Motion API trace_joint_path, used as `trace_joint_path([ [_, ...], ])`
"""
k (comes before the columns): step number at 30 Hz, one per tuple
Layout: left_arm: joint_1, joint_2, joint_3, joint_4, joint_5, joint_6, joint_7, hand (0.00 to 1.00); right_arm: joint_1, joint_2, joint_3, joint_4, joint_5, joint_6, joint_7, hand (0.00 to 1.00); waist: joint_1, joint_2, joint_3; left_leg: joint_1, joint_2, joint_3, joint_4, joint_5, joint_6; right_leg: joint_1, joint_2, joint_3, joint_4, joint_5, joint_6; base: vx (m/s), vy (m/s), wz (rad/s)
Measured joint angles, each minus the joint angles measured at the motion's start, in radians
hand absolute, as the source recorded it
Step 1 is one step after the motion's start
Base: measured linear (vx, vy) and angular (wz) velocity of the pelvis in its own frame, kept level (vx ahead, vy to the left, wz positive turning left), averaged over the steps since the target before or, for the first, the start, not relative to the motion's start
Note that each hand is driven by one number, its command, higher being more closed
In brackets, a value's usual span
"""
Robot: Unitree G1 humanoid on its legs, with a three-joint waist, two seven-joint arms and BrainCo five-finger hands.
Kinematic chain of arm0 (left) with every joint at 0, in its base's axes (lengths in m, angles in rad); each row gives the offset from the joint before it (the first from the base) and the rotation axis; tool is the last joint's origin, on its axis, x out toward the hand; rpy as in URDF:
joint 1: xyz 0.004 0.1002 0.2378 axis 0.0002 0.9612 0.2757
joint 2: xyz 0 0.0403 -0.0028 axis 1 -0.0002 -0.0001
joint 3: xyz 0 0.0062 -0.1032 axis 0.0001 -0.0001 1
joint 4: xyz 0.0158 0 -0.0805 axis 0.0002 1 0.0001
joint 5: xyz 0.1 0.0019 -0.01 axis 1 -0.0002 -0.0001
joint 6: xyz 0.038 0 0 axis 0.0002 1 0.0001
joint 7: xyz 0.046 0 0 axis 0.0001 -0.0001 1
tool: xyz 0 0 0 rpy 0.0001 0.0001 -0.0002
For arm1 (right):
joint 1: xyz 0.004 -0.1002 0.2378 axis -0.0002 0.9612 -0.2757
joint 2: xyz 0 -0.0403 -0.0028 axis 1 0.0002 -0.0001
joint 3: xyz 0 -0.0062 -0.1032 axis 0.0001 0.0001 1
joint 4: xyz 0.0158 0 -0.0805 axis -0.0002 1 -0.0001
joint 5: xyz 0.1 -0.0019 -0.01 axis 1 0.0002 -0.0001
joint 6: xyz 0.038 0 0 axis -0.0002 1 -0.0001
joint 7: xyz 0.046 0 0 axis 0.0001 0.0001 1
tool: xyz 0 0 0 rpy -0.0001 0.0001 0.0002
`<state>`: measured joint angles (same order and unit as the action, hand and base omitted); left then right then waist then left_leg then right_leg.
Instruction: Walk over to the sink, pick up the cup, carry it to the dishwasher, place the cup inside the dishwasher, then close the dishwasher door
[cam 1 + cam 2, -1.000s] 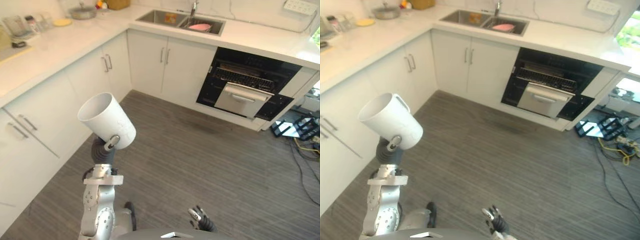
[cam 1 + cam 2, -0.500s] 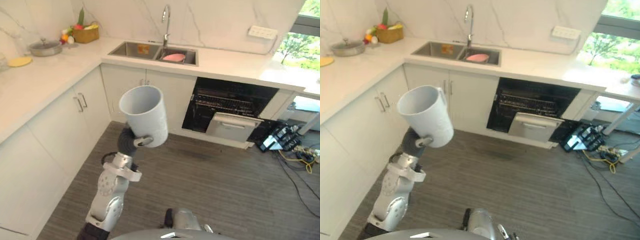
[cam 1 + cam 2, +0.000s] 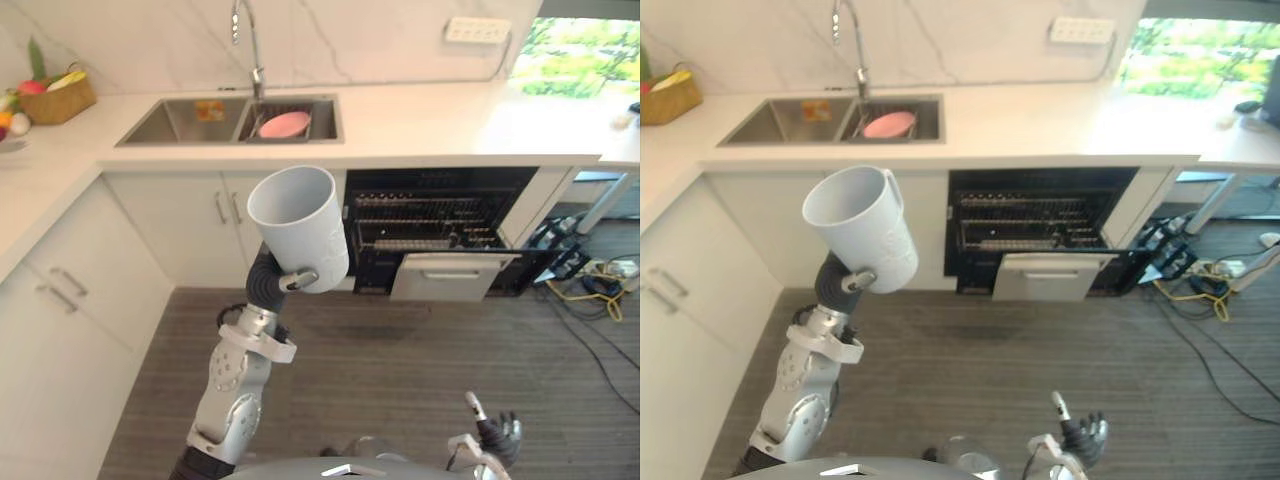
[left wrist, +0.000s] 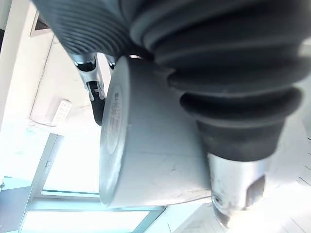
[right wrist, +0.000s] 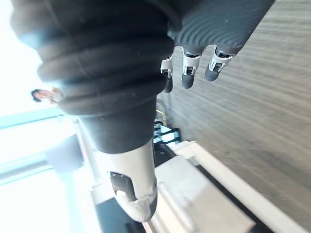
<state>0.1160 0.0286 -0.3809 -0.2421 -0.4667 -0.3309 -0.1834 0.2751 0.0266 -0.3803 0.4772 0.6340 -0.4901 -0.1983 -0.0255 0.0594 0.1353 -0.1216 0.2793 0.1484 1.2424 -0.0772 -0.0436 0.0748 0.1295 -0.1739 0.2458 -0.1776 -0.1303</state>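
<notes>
White cup (image 3: 300, 225) held up high, left robot hand (image 3: 293, 282) curled round it. Lower down, well clear of the floor (image 3: 400, 340), right robot hand (image 3: 497, 437) with loose fingers (image 5: 187, 65).

A: What finish is the cup (image 3: 300, 230) showing?

B: You're looking at smooth, matt, pale-grey material, plastic or ceramic, I can't tell which. The left hand (image 3: 292, 282) around it is showing silvery metallic fingers and a dark, ribbed, rubbery-looking cover.

A: And around it?

B: At eleven o'clock the sink (image 3: 150, 125) is showing brushed steel, its faucet (image 3: 243, 35) gleaming like polished chrome. The countertop (image 3: 430, 115) at one o'clock is looking like smooth white stone, faintly glossy. At three o'clock the dishwasher (image 3: 440, 215) is showing metal wire racks. The floor (image 3: 400, 350) at five o'clock is looking matt, grey, streaked like wood grain. The basket (image 3: 55, 100) at ten o'clock is looking woven.
</notes>
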Motion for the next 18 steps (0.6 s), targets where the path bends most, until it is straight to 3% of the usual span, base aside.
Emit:
trace_joint_path([
  [2,0.031,0.003,0.010,-0.025,0.000,-0.020,-0.006,1.00,-0.004,-0.013,0.037,-0.132,-0.002,-0.019,-0.020,0.00,0.016,-0.001,-0.001,-0.063,0.022,0.041,-0.229,-0.114,0.007,0.062,0.010,0.091,-0.047,-0.001,0.020,0.34,0.075,-1.34],
  [3,0.046,0.001,0.018,-0.030,-0.001,-0.032,-0.014,1.00,-0.011,-0.029,0.070,-0.211,-0.005,-0.021,-0.029,0.00,0.017,-0.005,-0.004,-0.067,0.005,0.042,-0.433,-0.152,0.008,0.077,0.007,0.159,-0.045,-0.007,0.021,0.39,0.185,-1.24],
  [4,0.058,0.000,0.024,-0.035,-0.001,-0.036,-0.019,1.00,-0.017,-0.039,0.087,-0.247,-0.008,-0.024,-0.029,0.00,0.020,-0.007,-0.005,-0.067,-0.011,0.033,-0.535,-0.154,0.008,0.080,0.003,0.192,-0.039,-0.017,0.024,0.42,0.220,-1.51],
  [6,0.116,0.001,0.028,-0.065,-0.001,-0.047,-0.019,1.00,-0.028,-0.049,0.136,-0.383,-0.014,-0.024,-0.022,0.00,0.035,-0.031,-0.017,-0.056,-0.084,-0.061,-0.850,-0.113,-0.007,0.082,-0.033,0.323,-0.003,-0.065,0.050,0.50,0.318,-1.59],
  [7,0.130,0.002,0.028,-0.068,0.000,-0.049,-0.019,1.00,-0.027,-0.048,0.144,-0.412,-0.019,-0.023,-0.022,0.00,0.037,-0.039,-0.021,-0.056,-0.098,-0.081,-0.903,-0.091,-0.009,0.087,-0.045,0.350,0.000,-0.079,0.058,0.64,0.445,-1.35],
  [8,0.150,0.002,0.028,-0.072,0.001,-0.050,-0.022,1.00,-0.021,-0.048,0.148,-0.464,-0.043,-0.011,-0.007,0.00,0.040,-0.048,-0.020,-0.050,-0.117,-0.110,-0.966,-0.015,-0.017,0.107,-0.068,0.394,0.008,-0.111,0.086,0.53,0.397,-1.13],
  [9,0.168,0.006,0.024,-0.072,0.002,-0.053,-0.035,1.00,-0.009,-0.043,0.152,-0.495,-0.056,0.002,0.019,0.00,0.041,-0.057,-0.037,-0.023,-0.141,-0.102,-0.962,0.047,-0.069,0.125,-0.100,0.423,0.013,-0.144,0.115,0.63,0.477,-0.91],
  [10,0.172,0.014,0.027,-0.071,0.002,-0.053,-0.041,1.00,-0.003,-0.032,0.155,-0.503,-0.057,0.013,0.020,0.00,0.033,-0.085,-0.044,-0.015,-0.161,-0.079,-0.945,0.034,-0.045,0.135,-0.131,0.431,0.012,-0.153,0.126,0.50,0.391,-0.65],
  [12,0.168,0.019,0.025,-0.083,0.001,-0.063,-0.042,1.00,-0.003,-0.031,0.185,-0.547,-0.084,0.059,0.077,0.00,0.026,-0.119,-0.050,-0.036,-0.173,-0.035,-0.833,-0.038,-0.003,0.147,-0.178,0.440,-0.023,-0.103,0.178,0.40,0.361,-0.54],
  [15,0.142,0.050,0.014,-0.082,0.003,-0.063,-0.042,1.00,-0.009,-0.031,0.178,-0.578,-0.090,0.083,0.134,0.00,0.011,-0.123,-0.062,-0.001,-0.191,-0.030,-0.805,-0.065,0.019,0.175,-0.208,0.426,-0.047,-0.002,0.204,0.27,0.290,-0.43],
  [16,0.135,0.052,0.011,-0.081,0.007,-0.063,-0.042,1.00,-0.006,-0.030,0.176,-0.578,-0.090,0.084,0.134,0.00,0.005,-0.125,-0.069,0.012,-0.199,-0.030,-0.820,-0.071,0.020,0.173,-0.214,0.417,-0.036,0.006,0.203,0.21,0.210,-0.14],
  [18,0.095,0.052,-0.018,-0.061,0.015,-0.054,-0.042,1.00,0.008,-0.025,0.168,-0.576,-0.084,0.098,0.134,0.00,-0.015,-0.109,-0.083,0.093,-0.221,-0.033,-0.925,-0.119,0.022,0.068,-0.214,0.344,0.189,0.006,0.204,0.20,0.198,-0.09],
])
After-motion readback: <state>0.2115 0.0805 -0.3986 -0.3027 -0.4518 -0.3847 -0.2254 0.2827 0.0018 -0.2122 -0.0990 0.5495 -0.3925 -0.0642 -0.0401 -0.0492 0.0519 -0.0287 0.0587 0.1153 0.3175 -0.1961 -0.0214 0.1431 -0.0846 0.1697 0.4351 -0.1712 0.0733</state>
